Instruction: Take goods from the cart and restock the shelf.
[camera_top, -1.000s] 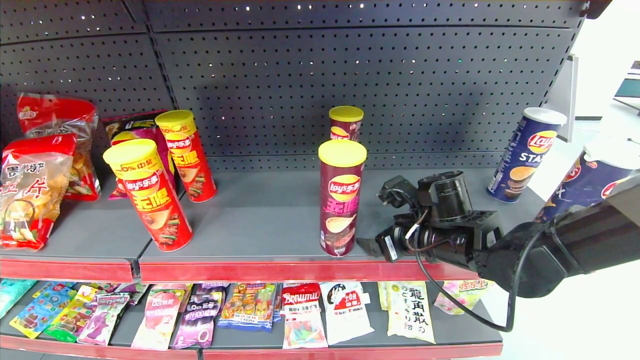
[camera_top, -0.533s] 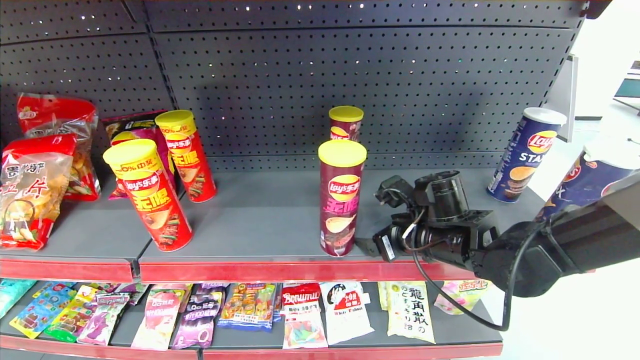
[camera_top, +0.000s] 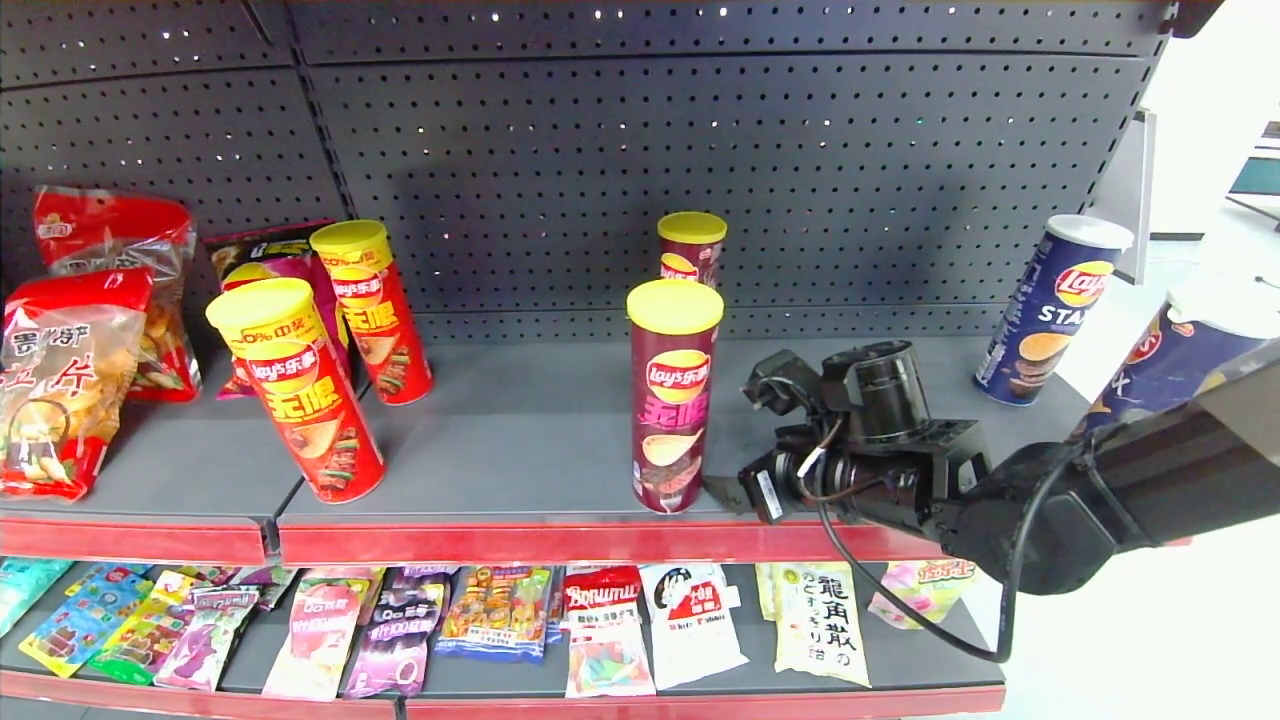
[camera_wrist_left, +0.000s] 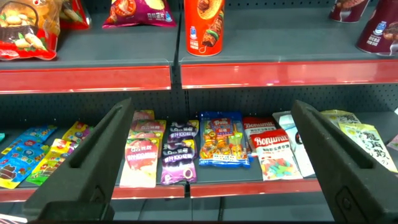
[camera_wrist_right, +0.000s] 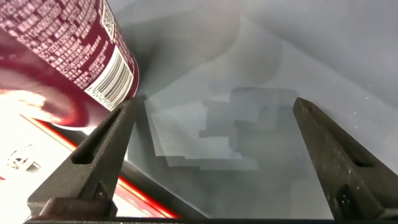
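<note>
A maroon chip can with a yellow lid stands at the front edge of the grey upper shelf. My right gripper sits low on the shelf just right of the can's base. In the right wrist view my right gripper is open, and the can's base lies against the outside of one finger, not between the two. My left gripper is open with nothing in it, facing the lower shelf of candy packets.
A second maroon can stands behind the first. Two red cans and snack bags fill the left side. Two blue cans stand at the right end. The red shelf lip runs along the front.
My right gripper has slid slightly left along the shelf, and the front maroon can has shifted a little left with it.
</note>
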